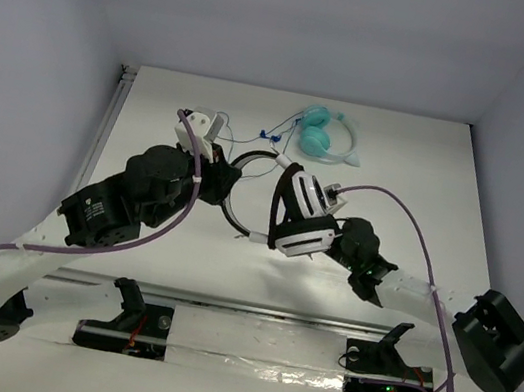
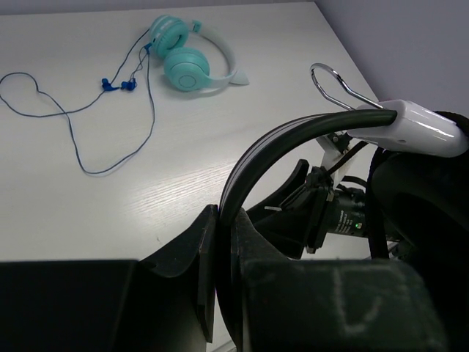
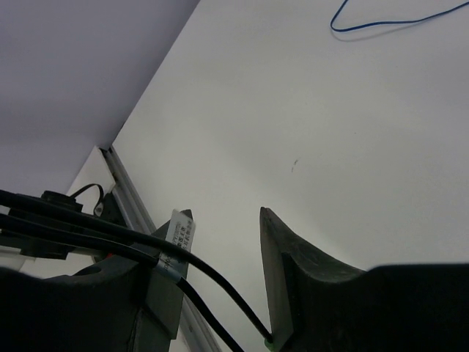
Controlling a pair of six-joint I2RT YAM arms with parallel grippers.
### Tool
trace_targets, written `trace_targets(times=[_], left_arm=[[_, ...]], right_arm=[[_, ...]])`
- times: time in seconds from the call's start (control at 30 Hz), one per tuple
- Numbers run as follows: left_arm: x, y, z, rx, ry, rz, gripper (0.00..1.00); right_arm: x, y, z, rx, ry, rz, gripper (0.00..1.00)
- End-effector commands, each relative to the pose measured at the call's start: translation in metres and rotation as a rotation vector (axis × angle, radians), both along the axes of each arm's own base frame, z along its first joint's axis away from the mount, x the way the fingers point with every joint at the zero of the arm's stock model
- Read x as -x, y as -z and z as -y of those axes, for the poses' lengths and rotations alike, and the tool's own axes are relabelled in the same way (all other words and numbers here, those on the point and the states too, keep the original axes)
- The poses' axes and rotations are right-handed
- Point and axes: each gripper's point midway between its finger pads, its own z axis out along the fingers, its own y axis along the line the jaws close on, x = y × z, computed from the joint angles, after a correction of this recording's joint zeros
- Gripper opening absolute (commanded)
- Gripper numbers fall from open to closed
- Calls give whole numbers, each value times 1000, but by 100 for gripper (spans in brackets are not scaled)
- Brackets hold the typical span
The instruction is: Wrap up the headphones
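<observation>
The headphones [image 1: 253,158] sit mid-table between my two grippers, with the black headband arc and a white earcup showing from above. My left gripper [image 1: 219,180] is shut on the black headband [image 2: 245,176], which runs up from between the jaws of the left gripper [image 2: 223,220]. A white part of the headphones [image 2: 414,126] with a metal loop lies to the right in the left wrist view. My right gripper [image 1: 278,209] is beside the headband. In its wrist view the right gripper [image 3: 223,213] is open, and the thin dark cable [image 3: 220,282] with a white label [image 3: 179,235] crosses between its jaws.
The smaller teal headphones [image 1: 321,135] lie at the back of the table and also show in the left wrist view [image 2: 187,62]. A pair of blue wired earbuds lies to their left. A metal rail [image 1: 107,123] runs along the table's left edge.
</observation>
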Motion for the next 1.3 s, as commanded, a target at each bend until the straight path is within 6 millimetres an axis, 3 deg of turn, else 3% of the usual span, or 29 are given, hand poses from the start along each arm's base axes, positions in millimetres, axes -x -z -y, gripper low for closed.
trace_targets(times=[0.0, 0.33, 0.8, 0.97, 1.27], left_arm=[[0, -67, 0, 207, -16, 101, 0], [-4, -67, 1, 193, -33, 104, 0], [3, -56, 24, 222, 70, 73, 0], [-1, -53, 19, 202, 33, 70, 0], [-5, -56, 10, 173, -9, 81, 0]], right_arm=[[-2, -4, 8, -19, 41, -3, 48], [2, 16, 23, 24, 104, -81, 49], [-4, -4, 6, 5, 42, -19, 61], [-9, -15, 3, -4, 43, 2, 63], [-6, 0, 32, 59, 157, -37, 61]])
